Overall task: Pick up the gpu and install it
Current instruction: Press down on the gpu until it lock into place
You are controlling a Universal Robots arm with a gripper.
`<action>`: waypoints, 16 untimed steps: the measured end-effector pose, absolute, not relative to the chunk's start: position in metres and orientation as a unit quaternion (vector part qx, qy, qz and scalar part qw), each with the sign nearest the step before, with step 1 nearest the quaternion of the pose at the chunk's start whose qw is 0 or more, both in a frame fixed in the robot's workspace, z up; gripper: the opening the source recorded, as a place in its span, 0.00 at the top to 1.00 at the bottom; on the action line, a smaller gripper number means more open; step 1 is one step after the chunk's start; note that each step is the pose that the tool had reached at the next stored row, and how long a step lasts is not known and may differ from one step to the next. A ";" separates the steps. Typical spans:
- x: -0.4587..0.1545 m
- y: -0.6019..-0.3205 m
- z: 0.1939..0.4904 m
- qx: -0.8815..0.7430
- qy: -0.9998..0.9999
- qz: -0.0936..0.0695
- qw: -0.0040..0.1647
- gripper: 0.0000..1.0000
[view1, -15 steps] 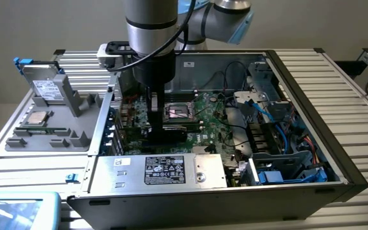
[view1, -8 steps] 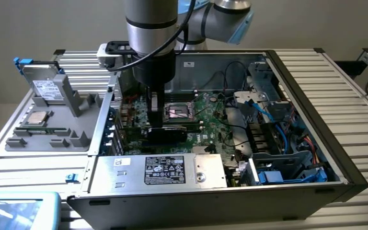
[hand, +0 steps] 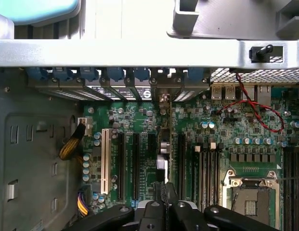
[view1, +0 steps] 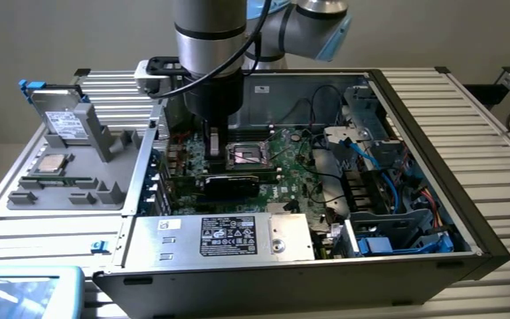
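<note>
Inside the open computer case (view1: pixel 467 219), the gpu (hand: pixel 162 159) stands on edge in a motherboard (view1: pixel 281 166) slot, between the black expansion slots (hand: pixel 135 163) and the memory slots (hand: pixel 202 168), near the CPU socket (view1: pixel 246 155). A gray parts tray (view1: pixel 78 179) with a hard drive (view1: pixel 63 119) lies beside the case. The arm (view1: pixel 210 46) reaches straight down; its gripper (hand: pixel 166 202) is pressed together on the gpu's upper edge.

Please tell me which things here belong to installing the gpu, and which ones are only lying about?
Job: thin green-and-black gpu card; black gripper, shut on it; green motherboard; open black computer case.
Lying about: silver hard drive with white label; square silver processor chip; grey plastic tray.
</note>
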State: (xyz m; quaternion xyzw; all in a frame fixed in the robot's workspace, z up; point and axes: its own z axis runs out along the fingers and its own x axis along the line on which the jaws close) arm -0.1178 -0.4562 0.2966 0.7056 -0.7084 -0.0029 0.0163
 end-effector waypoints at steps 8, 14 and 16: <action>-0.125 -0.450 0.288 0.705 -0.709 0.002 0.015 0.88; -0.125 -0.448 0.279 0.699 -0.714 0.003 0.015 0.88; -0.126 -0.447 0.276 0.698 -0.716 0.003 0.014 0.88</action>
